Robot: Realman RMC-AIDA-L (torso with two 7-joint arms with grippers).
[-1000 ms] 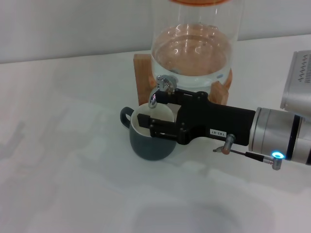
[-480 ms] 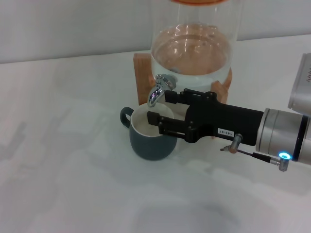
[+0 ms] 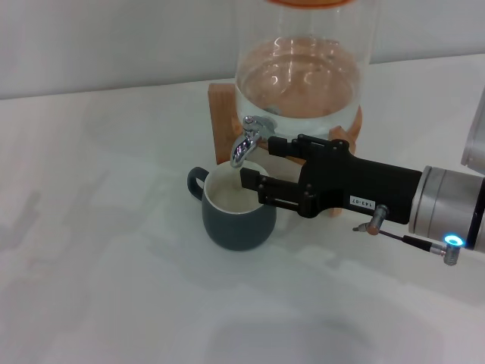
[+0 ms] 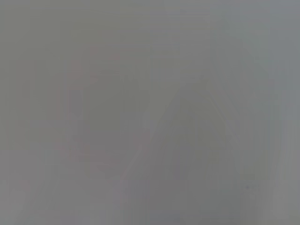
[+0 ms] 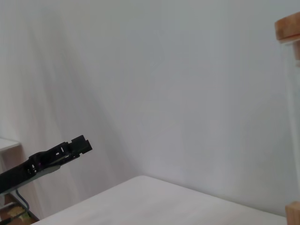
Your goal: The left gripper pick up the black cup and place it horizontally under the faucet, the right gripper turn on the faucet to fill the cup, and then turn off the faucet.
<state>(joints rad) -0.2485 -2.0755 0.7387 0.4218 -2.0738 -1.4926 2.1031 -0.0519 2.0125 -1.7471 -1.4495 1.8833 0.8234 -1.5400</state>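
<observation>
The black cup [image 3: 237, 221] stands upright on the white table, handle to the left, its cream inside right under the faucet [image 3: 246, 142]. The chrome faucet sticks out of the glass water dispenser [image 3: 303, 72]; no stream of water shows. My right gripper [image 3: 259, 161] is open, reaching in from the right over the cup's right rim. One finger [image 3: 292, 144] is just right of the faucet, the other finger [image 3: 269, 186] is above the cup. A black gripper [image 5: 58, 153], apparently my left one, shows far off in the right wrist view. The left wrist view is blank grey.
The dispenser sits on a wooden base [image 3: 223, 106] at the back of the white table [image 3: 98, 250]. A grey robot part [image 3: 477, 140] is at the right edge.
My right gripper has drawn back to the right, away from the faucet, its fingers staying apart. The cup has not moved.
</observation>
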